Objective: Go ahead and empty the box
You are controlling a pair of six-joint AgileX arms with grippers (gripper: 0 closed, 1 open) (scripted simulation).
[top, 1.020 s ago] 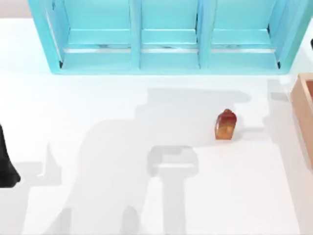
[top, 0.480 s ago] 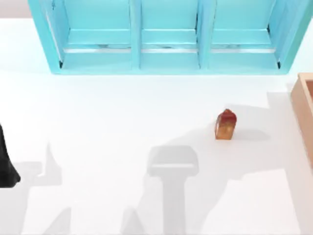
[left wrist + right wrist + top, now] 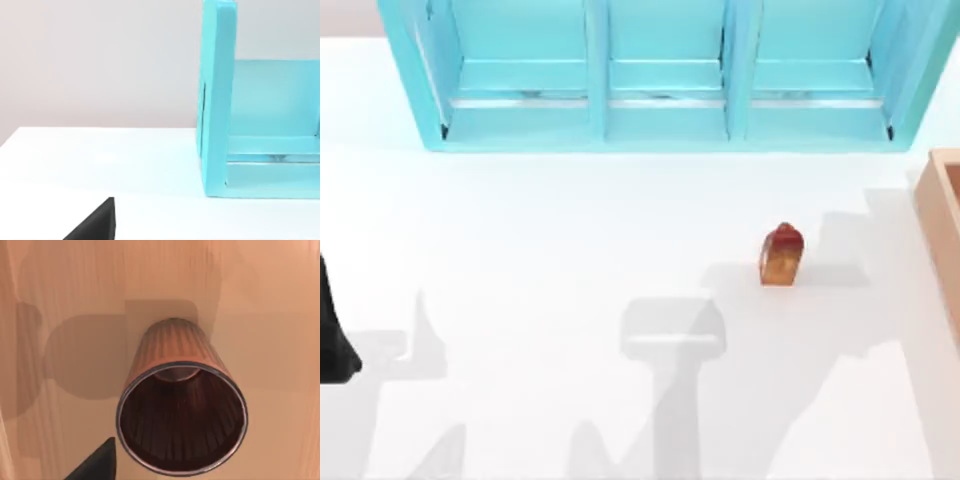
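A pretend, computer-made test room: a plain white counter (image 3: pixel 520 250) with soft grey shadows, a big cyan shelf (image 3: pixel 665 75) along the top of the frame, and a bare grey wall (image 3: pixel 100 60) behind.

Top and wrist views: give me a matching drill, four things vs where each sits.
Things:
1. small red-brown bottle
2. box
3. cyan shelf unit
4. ribbed brown cup

Places:
A. along the table's far side
B. at the table's right edge, partly cut off
C. on the wooden floor under the right wrist camera
D. standing on the open white table, right of centre

Pairs: 1-D, 2-B, 3-A, 4-C
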